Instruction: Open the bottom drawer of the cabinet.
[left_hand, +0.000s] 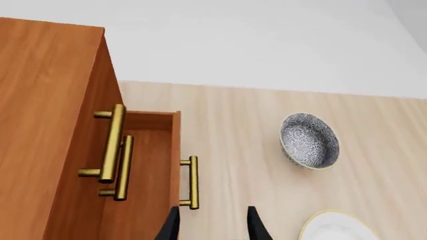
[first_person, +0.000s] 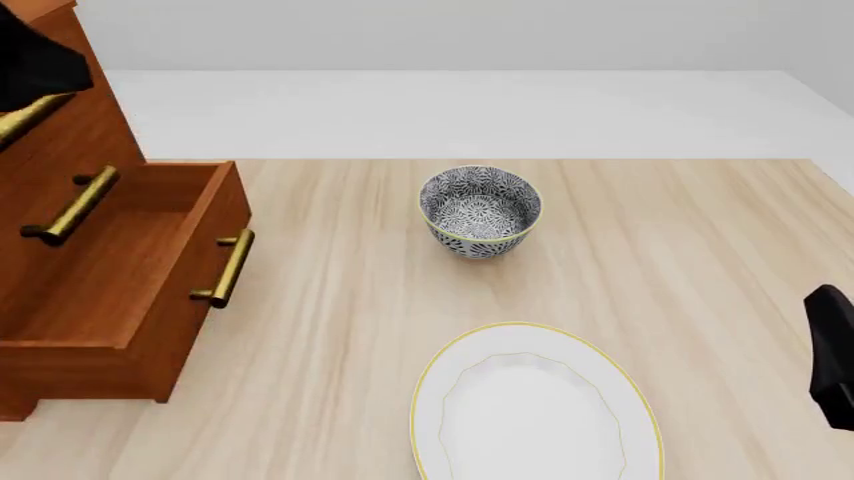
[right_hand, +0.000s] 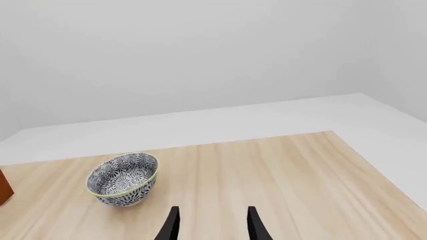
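The cabinet (first_person: 94, 140) stands at the table's left. Its bottom drawer (first_person: 100, 270) is pulled out, and its brass handle (first_person: 227, 268) faces the table's middle. The two upper drawers are closed. In the left wrist view the cabinet (left_hand: 40, 100) is seen from above, with the open bottom drawer (left_hand: 150, 170) and its handle (left_hand: 191, 182). My left gripper (left_hand: 212, 227) is open and empty, high up by the cabinet's top, well away from that handle. The left arm (first_person: 34, 60) shows as a black shape at the cabinet's top. My right gripper (right_hand: 212, 226) is open and empty over bare table.
A patterned blue-and-white bowl (first_person: 481, 210) stands mid-table, also in the right wrist view (right_hand: 123, 179). A white plate with a gold rim (first_person: 527, 410) lies near the front edge. The right arm (first_person: 834, 355) is at the right edge. The wooden table (first_person: 667, 250) ends at a white floor behind.
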